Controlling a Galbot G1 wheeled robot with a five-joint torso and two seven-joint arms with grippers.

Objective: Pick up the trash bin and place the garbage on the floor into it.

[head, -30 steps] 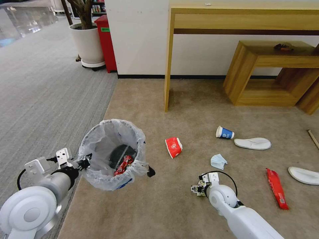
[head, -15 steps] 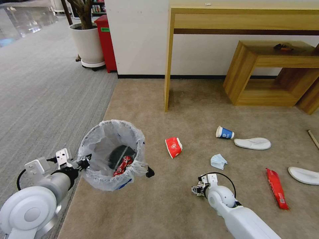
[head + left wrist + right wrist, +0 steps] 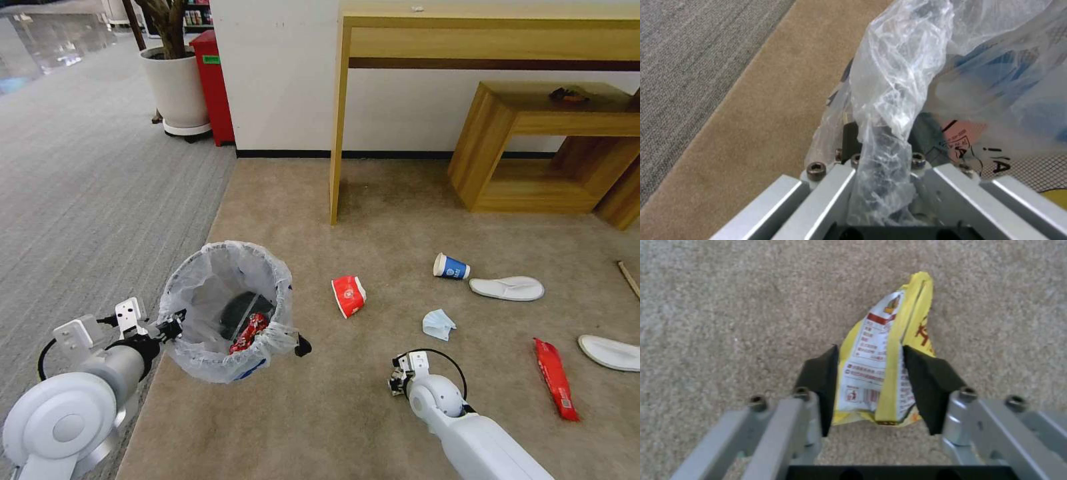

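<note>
Right end effector (image 3: 869, 386) has come down slightly, low over the floor (image 3: 373, 220), its fingers closing on a yellow wrapper (image 3: 882, 366). Left end effector (image 3: 175, 325) stays pinched on the bag-lined rim of the trash bin (image 3: 227, 310), held near the carpet's left edge, while the wrapper has yet to be gripped and lifted.

The left gripper (image 3: 175, 325), raised at the robot's left, is clamped closed; the right gripper (image 3: 873, 390) points downward, fingers pressing inward.
</note>
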